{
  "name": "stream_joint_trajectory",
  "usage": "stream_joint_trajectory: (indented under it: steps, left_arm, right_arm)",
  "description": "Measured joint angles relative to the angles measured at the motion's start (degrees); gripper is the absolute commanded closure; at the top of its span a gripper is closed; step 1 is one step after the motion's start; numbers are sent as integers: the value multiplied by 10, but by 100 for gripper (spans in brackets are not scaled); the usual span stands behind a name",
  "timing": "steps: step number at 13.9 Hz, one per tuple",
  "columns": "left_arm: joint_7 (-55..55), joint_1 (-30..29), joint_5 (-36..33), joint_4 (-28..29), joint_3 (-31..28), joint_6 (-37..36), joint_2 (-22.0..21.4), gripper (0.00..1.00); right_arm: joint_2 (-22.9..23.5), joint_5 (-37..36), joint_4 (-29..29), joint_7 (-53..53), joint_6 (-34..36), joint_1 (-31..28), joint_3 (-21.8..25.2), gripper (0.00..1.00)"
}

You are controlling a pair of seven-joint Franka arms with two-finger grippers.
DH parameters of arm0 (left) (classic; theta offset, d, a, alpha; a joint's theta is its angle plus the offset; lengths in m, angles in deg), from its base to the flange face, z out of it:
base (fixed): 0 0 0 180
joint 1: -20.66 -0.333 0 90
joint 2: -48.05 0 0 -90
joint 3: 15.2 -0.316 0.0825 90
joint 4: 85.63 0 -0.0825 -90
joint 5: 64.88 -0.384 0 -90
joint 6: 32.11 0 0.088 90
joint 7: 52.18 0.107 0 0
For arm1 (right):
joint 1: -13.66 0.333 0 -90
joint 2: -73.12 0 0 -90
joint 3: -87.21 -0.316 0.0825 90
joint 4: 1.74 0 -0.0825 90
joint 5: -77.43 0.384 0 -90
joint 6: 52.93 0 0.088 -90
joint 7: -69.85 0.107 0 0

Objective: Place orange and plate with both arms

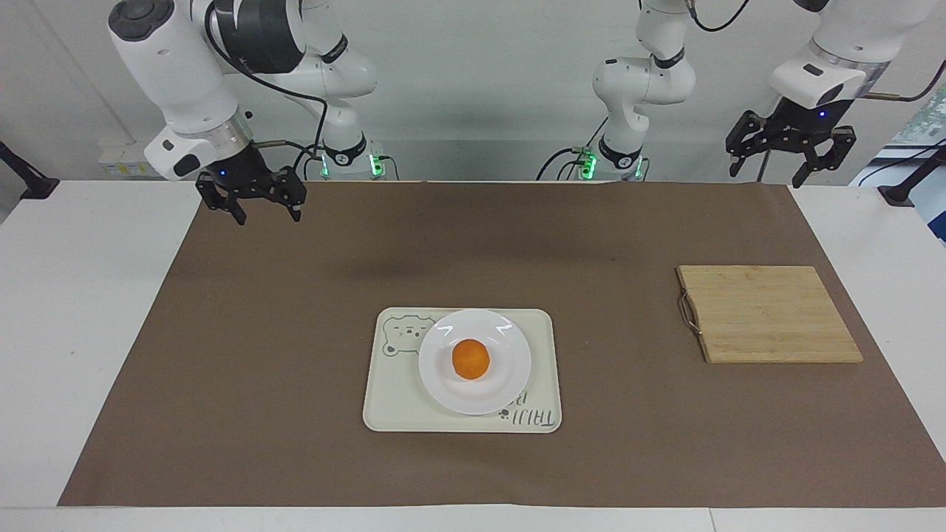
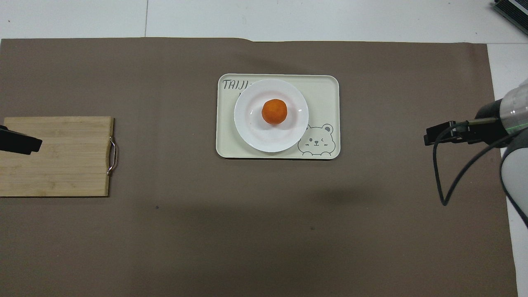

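The orange (image 1: pixel 471 358) sits in the middle of the white plate (image 1: pixel 510 373). The plate rests on a cream bear-print tray (image 1: pixel 388 403) at the table's middle. In the overhead view the orange (image 2: pixel 274 111) lies centred on the plate (image 2: pixel 251 134). My right gripper (image 1: pixel 251 201) is open and empty, raised over the brown mat's side at the right arm's end, well away from the tray. My left gripper (image 1: pixel 791 151) is open and empty, held high over the cutting board at the left arm's end, where that arm waits. One of its fingertips (image 2: pixel 20 141) shows in the overhead view.
A bamboo cutting board (image 1: pixel 768 314) with a metal handle lies toward the left arm's end; it also shows in the overhead view (image 2: pixel 57 156). A brown mat (image 1: pixel 259 369) covers most of the white table.
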Motion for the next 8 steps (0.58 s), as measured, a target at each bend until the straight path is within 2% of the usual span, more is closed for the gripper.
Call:
stream_joint_trajectory:
  steps: [6, 8]
  left_arm:
    - [0, 0, 0, 0, -1, -6, -1, 0]
    - [0, 0, 1, 0, -2, -9, -2, 0]
  right_arm:
    - [-26, -33, -76, 26, 120, -4, 0, 0]
    - [-34, -33, -96, 28, 139, -5, 0, 0]
